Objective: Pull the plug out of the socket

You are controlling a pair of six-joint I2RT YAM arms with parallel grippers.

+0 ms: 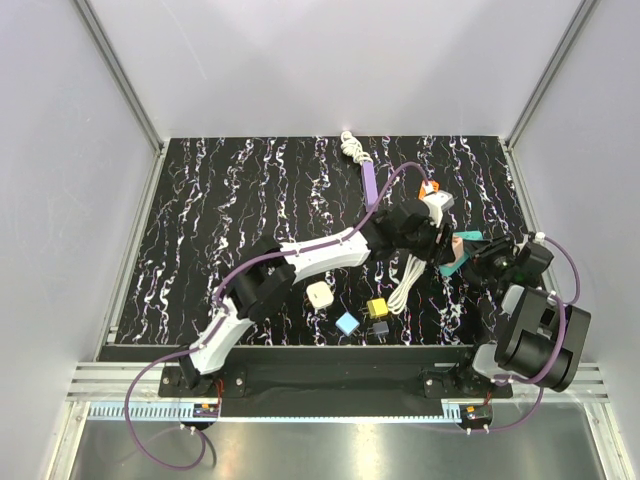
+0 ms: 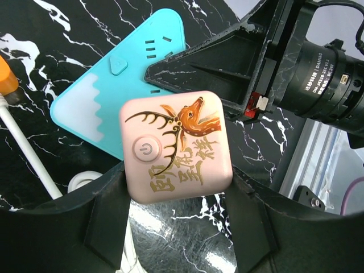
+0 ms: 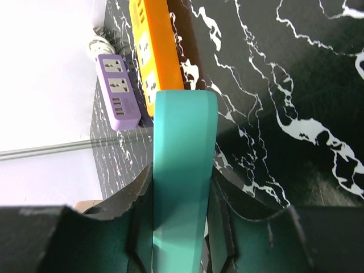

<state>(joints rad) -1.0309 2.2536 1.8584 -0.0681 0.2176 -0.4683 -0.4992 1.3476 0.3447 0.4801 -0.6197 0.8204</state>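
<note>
We see the plug (image 2: 175, 147) as a rounded-square block of pale pink plastic, its face printed with a brown and orange antlered deer, brushed characters and a round power symbol. It sits in the middle of the left wrist view, laid over the lower right part of the flat teal plastic socket strip (image 2: 102, 96). Its printed face is turned to the camera and the deer's head aims at the upper right. The socket strip's long axis runs from lower left to upper right there; in the right wrist view it shows edge on (image 3: 182, 170), running up from the bottom edge.

The left gripper (image 2: 176, 196) has its black fingers (image 2: 108, 219) pressed on both sides of the plug. The right gripper (image 3: 181, 193) pinches the socket strip across its thin edge.

The plug's prongs are hidden, so we cannot tell how deep it sits. In the top view both grippers (image 1: 440, 245) (image 1: 478, 258) crowd at right of centre over the black marbled table (image 1: 250, 200), leaving only slivers of pink (image 1: 456, 243) and teal (image 1: 470, 236). Past the teal edge lie an orange power strip (image 3: 153, 51) and a purple power strip (image 3: 118, 91)
</note>
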